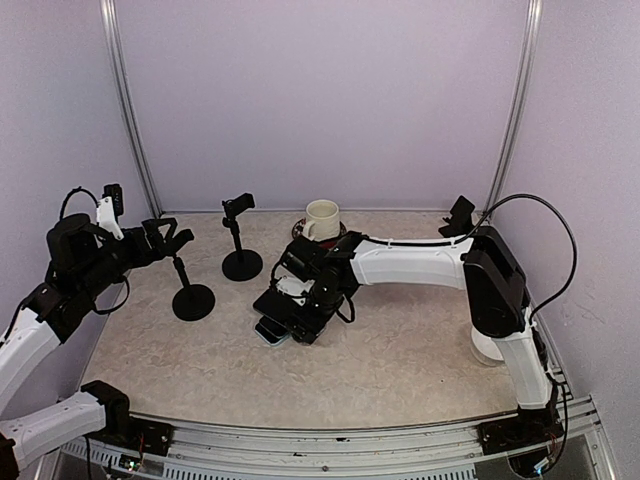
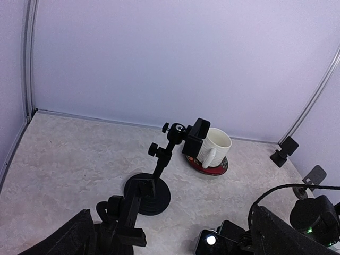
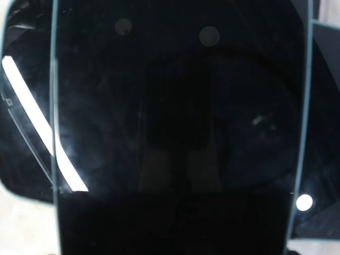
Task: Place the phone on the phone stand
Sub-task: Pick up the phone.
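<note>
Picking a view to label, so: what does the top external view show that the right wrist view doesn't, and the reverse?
Only top external: the near stand, the far stand and the mug. Only right wrist: specks and a bright streak on the dark glass of the phone, which fills most of the frame. Both: the phone and the table.

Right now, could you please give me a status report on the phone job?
Right gripper down on phone, jaws hidden. Left gripper at near stand top, grip unclear. Phone flat on table, not on a stand. Mug behind, apart.
</note>
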Action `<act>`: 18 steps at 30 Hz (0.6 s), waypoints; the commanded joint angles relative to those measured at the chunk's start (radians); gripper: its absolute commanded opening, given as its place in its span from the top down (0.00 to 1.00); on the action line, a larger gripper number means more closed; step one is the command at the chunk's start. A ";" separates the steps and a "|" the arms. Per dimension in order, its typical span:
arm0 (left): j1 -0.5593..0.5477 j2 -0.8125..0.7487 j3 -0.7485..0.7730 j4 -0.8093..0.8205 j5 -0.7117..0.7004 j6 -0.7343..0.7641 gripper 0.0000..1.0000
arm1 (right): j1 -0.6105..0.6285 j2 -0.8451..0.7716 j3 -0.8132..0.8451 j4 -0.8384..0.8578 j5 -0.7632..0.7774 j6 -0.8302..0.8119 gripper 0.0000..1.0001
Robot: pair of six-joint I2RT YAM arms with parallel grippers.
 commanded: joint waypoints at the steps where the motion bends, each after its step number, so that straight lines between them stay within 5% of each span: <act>1: 0.007 -0.003 -0.005 0.002 0.008 -0.001 0.01 | 0.009 -0.001 0.006 0.031 -0.002 0.012 0.12; 18: 0.005 0.006 -0.001 -0.003 -0.003 -0.001 0.01 | 0.008 -0.105 -0.091 0.118 0.039 -0.007 0.47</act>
